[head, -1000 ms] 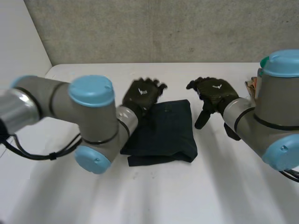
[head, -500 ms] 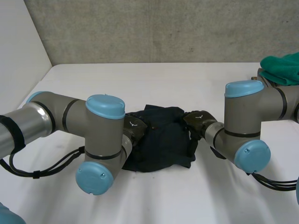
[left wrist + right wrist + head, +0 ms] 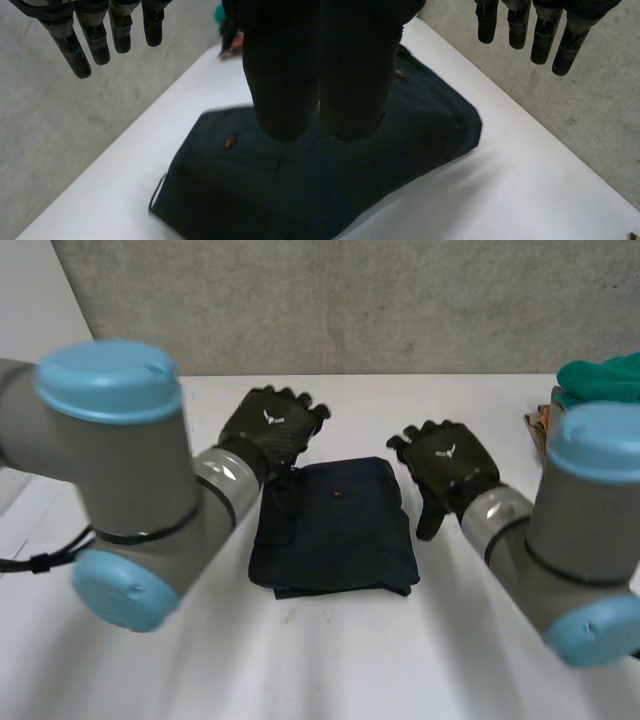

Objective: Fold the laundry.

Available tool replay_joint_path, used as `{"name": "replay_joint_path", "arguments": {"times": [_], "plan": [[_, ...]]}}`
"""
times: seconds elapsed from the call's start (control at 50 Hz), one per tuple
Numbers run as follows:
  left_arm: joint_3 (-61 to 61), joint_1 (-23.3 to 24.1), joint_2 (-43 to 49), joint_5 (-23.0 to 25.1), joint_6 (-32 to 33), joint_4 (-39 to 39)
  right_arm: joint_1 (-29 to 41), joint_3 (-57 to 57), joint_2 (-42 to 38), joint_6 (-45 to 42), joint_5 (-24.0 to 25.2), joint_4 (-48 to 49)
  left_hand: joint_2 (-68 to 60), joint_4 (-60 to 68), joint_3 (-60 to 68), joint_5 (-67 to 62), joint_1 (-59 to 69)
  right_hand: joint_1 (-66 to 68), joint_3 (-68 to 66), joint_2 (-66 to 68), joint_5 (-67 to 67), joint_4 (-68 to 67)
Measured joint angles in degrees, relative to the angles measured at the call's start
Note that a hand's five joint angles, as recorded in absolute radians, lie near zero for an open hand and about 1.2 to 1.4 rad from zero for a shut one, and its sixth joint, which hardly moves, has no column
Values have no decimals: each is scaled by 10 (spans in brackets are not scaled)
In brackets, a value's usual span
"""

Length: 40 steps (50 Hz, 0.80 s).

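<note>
A dark navy garment (image 3: 335, 527) lies folded into a compact rectangle in the middle of the white table (image 3: 330, 660). My left hand (image 3: 268, 430) hovers open above its far left corner, fingers (image 3: 95, 37) straight and holding nothing. My right hand (image 3: 445, 462) hovers open just off the garment's right edge, fingers (image 3: 540, 37) straight and empty. In the left wrist view the garment (image 3: 235, 185) lies under the palm, with a small brown button showing. In the right wrist view the garment's rounded corner (image 3: 435, 130) lies below the thumb.
A green cloth (image 3: 605, 380) is heaped on a stack at the far right of the table. A grey concrete wall (image 3: 340, 300) stands behind the table's far edge. Both grey arms reach in low from the near corners.
Both hands have come off the garment's sides, fingers spread, and the left has risen. The garment now lies flatter and more squarely folded than half a second ago.
</note>
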State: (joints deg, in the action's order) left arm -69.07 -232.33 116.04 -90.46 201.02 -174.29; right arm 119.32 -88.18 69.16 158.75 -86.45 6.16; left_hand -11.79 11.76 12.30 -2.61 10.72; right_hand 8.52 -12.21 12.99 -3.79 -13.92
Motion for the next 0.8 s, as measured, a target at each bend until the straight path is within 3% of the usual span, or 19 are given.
{"name": "replay_joint_path", "arguments": {"times": [0.16, 0.24, 0.36, 0.6, 0.68, 0.8], "plan": [[-50, -68, -61, 225, -14, 21, 61, -183, 23, -4, -4, 180, 0, 0, 0, 0, 0, 0, 0, 0, 0, 0], [-56, -85, -66, 283, -19, 35, 92, -228, -7, -6, -19, 274, 0, 0, 0, 0, 0, 0, 0, 0, 0, 0], [-54, -92, -65, 305, -25, 44, 125, -214, -80, -33, -60, 364, 0, 0, 0, 0, 0, 0, 0, 0, 0, 0], [-53, -90, -62, 297, -30, 43, 133, -112, -183, -133, -79, 386, 0, 0, 0, 0, 0, 0, 0, 0, 0, 0], [-52, -90, -62, 297, -39, 42, 131, -80, -205, -147, -77, 386, 0, 0, 0, 0, 0, 73, -44, 37, -32, -22], [-51, -90, -63, 298, -63, 35, 129, -34, -226, -149, -74, 380, 0, 0, 0, 0, 0, 203, -201, 193, -141, -184]]}}
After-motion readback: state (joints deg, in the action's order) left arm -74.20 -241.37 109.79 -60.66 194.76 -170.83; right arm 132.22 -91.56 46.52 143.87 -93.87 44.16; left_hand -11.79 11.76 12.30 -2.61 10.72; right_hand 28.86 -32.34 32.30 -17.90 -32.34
